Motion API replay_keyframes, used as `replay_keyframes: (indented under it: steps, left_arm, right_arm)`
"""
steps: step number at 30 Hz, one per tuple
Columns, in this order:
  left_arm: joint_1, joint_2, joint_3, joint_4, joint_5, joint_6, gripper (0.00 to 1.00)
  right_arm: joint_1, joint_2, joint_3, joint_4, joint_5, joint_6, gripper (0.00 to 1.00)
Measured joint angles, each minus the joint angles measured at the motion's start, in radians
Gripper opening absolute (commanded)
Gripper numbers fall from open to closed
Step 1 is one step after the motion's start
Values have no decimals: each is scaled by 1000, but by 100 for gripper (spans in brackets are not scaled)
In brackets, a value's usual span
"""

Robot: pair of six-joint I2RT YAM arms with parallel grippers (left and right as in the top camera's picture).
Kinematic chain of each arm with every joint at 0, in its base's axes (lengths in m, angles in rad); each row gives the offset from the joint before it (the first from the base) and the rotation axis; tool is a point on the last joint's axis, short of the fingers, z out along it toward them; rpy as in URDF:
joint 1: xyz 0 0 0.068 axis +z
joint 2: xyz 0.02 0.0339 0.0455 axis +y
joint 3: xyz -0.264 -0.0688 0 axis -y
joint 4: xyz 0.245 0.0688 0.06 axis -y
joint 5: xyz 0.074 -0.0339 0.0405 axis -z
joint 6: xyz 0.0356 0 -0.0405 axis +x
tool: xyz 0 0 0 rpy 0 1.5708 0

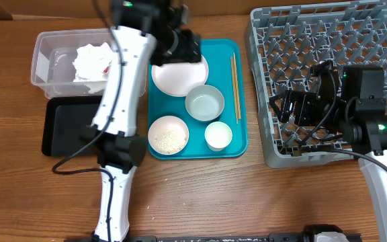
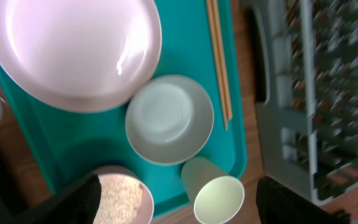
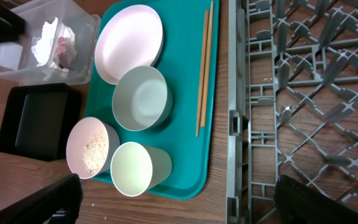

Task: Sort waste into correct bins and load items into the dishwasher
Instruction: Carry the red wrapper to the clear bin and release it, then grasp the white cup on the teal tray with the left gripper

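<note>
On the teal tray (image 1: 239, 144) lie the white plate (image 1: 180, 77), the blue-grey bowl (image 1: 204, 102), a small white bowl (image 1: 168, 134) holding rice grains, the white cup (image 1: 218, 136) and two chopsticks (image 1: 235, 87). The crumpled napkin (image 1: 91, 59) and the red-and-white wrapper (image 3: 64, 50) lie in the clear tub (image 1: 46, 50). My left gripper (image 1: 182, 52) hovers open above the plate's far edge; in its wrist view the left gripper (image 2: 176, 202) has nothing between its fingers. My right gripper (image 1: 289, 107) hangs open over the left part of the grey dish rack (image 1: 328, 40), empty.
The black tray (image 1: 62, 128) sits in front of the tub, partly covered by my left arm. The dish rack's left wall (image 3: 235, 124) stands close to the teal tray's right rim. Bare wood table runs along the front edge.
</note>
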Motion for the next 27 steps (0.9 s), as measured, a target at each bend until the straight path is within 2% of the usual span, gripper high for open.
replay_keyframes:
  steps: [4,9,11,19,27]
  left_arm:
    - [-58,0,-131,3,-91,-3,81]
    - [-92,0,-301,84,-190,-10,81]
    - [-92,0,-362,127,-208,-13,77]
    - [-92,0,-518,227,-211,-37,62]
    - [-92,0,-513,156,-142,-57,67]
  right_arm:
    - [0,0,0,0,0,0,100]
    - [0,0,0,0,0,0,100]
    - [0,0,0,0,0,-1,100]
    - [0,0,0,0,0,-1,100]
    - [0,0,0,-1,0,-1,100]
